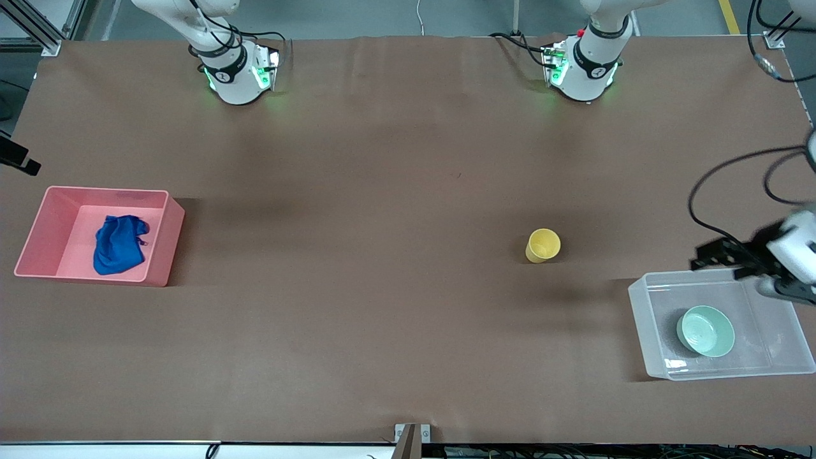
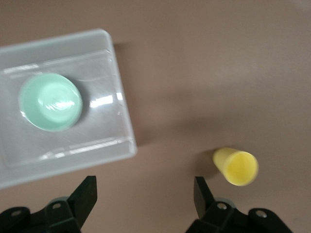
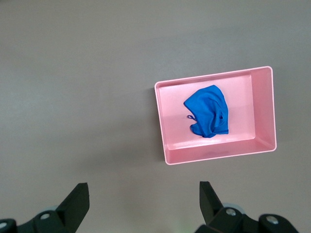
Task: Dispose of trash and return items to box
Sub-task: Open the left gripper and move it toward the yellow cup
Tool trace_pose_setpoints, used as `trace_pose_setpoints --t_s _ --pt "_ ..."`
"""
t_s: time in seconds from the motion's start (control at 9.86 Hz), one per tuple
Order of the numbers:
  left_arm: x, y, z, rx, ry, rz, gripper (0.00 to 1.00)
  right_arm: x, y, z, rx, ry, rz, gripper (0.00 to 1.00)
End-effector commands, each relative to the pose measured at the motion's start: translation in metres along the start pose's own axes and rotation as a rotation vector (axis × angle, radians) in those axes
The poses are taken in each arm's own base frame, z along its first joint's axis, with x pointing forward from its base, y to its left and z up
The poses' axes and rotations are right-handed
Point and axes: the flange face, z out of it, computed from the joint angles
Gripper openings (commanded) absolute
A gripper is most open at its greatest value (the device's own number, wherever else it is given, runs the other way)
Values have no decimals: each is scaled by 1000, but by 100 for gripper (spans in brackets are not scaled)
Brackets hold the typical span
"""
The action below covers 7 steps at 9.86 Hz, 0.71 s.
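One yellow cup (image 1: 543, 245) is seen standing on the brown desk (image 1: 382, 191), mouth upward; in the front view it appears slightly tilted, its rim toward the camera. It is placed apart from the one clear box (image 1: 644, 319), toward the right arm's end from it and farther from the front camera. The box's long axis is laid roughly along the desk's length. One mint-green bowl (image 1: 706, 330) is found inside the box, upright, opening upward, resting on the floor of the box.

One pink bin (image 1: 166, 248) is set at the right arm's end of the desk, and one blue fabric wad (image 1: 118, 244) is lying in it, crumpled, elongated across the bin's short side.

The left gripper (image 2: 146, 194) is held in the air over the edge of the box that is farther from the front camera, its fingers (image 2: 86, 194) spread wide with nothing between them. The right gripper (image 3: 143, 201) is held high over the desk beside the pink bin, fingers likewise apart and empty.
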Motion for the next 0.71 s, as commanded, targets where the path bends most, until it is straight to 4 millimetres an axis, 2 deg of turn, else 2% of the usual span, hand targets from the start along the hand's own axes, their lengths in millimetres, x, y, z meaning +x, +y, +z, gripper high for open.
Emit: trace_pose_setpoints --t_s 0.0,0.1,0.2,0.3,0.51,0.61 --pt "-71 42 71 46 0 -39 89 -18 -5 -10 -21 -2 -6 100" --pt "-82 69 102 44 17 -60 89 -18 -5 -9 -21 -5 -6 100" --pt "-91 79 127 38 21 -80 89 -17 -5 -9 -21 -5 -6 100" --pt "-96 78 149 31 25 -81 89 -17 -4 -9 -22 -5 -6 100" --pt "-96 93 200 -6 6 -60 88 -17 -5 -8 -21 -7 -5 100" --pt "-94 93 218 -20 10 -62 88 -17 -5 -8 -21 -7 -3 100"
